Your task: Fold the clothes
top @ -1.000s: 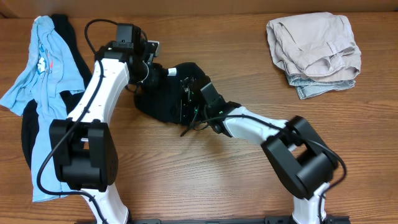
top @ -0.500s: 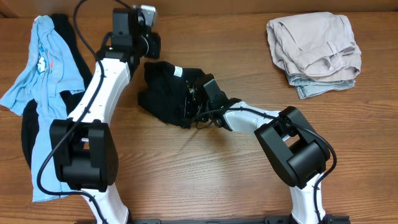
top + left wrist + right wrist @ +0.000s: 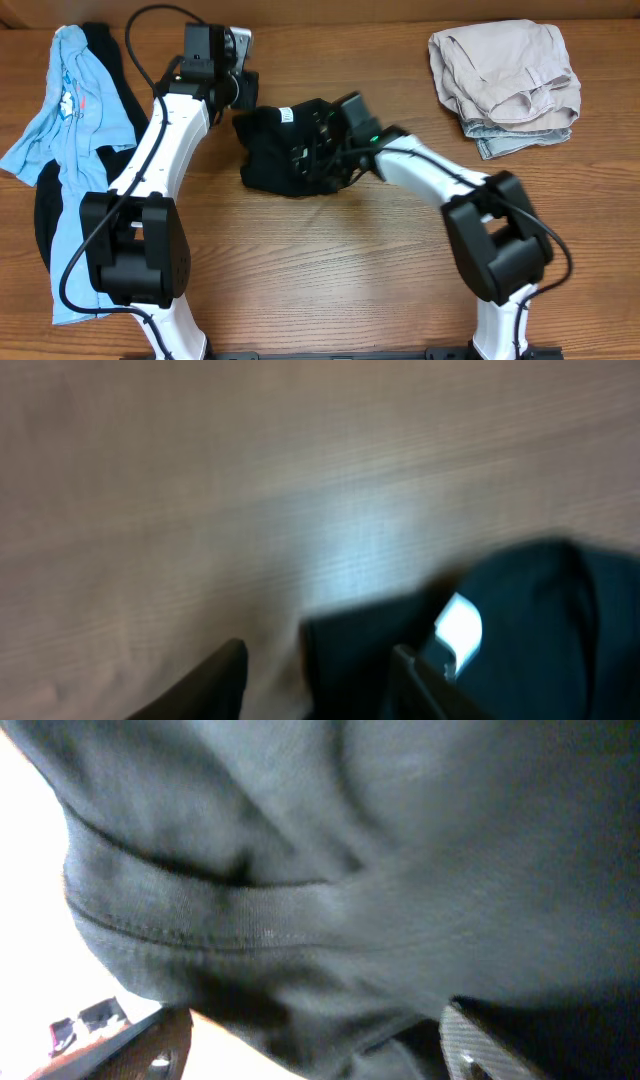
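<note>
shirt bundle [image 3: 280, 155] centre | T-shirt pile [image 3: 68, 100] far left (atop another garment [image 3: 45, 215]) | folded stack [image 3: 505, 80] back right

A black shirt [image 3: 285, 150] lies bunched in a loose, rumpled heap near the middle of the table [image 3: 330, 260], its small white label [image 3: 285, 116] showing on the upper side; up close, a stitched hem curves along one rolled edge. At the far left, a light blue T-shirt [image 3: 70, 110] with a small red-and-white print sprawls unfolded and wrinkled, draped over a second black garment [image 3: 45, 215] that spreads out from under it on both sides. At the far right, well apart from the rest, a beige piece [image 3: 505, 70] sits roughly folded on top of a pale denim piece [image 3: 520, 137], whose edge peeks out along the lower side.
</note>
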Robot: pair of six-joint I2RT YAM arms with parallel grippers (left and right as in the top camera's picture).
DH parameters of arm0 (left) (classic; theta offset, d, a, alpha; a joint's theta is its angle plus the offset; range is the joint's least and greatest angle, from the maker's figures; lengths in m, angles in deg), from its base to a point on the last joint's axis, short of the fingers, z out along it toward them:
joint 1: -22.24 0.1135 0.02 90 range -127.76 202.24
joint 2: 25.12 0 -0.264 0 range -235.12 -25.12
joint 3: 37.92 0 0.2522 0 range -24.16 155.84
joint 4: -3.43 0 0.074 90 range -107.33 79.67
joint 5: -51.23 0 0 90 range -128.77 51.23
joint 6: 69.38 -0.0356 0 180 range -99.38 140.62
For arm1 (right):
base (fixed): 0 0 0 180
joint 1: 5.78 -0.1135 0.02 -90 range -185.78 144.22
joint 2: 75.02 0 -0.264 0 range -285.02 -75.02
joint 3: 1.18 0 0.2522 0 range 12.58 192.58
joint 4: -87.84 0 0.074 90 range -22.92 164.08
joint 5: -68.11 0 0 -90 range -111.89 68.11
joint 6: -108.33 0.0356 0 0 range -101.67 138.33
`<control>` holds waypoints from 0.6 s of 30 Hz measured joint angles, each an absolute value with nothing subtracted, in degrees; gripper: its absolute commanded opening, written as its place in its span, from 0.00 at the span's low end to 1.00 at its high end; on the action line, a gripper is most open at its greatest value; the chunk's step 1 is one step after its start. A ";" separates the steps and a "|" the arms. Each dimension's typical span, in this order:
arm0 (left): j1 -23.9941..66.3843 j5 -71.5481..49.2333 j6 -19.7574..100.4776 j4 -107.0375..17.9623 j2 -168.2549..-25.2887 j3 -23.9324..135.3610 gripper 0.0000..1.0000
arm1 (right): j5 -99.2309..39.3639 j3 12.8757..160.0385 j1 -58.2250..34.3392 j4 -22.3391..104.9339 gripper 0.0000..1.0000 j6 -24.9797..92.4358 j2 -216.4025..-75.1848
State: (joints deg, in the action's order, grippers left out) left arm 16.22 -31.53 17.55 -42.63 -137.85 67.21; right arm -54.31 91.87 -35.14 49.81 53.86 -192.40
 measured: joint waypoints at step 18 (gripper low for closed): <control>23.24 -31.57 21.20 -59.45 -137.85 67.28 0.96 | -44.04 94.66 -45.88 43.45 0.94 50.73 -190.98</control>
State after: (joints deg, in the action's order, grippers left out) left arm 23.24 -31.57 21.20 -59.45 -137.85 67.28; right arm -44.04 94.66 -45.88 43.45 50.73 -190.98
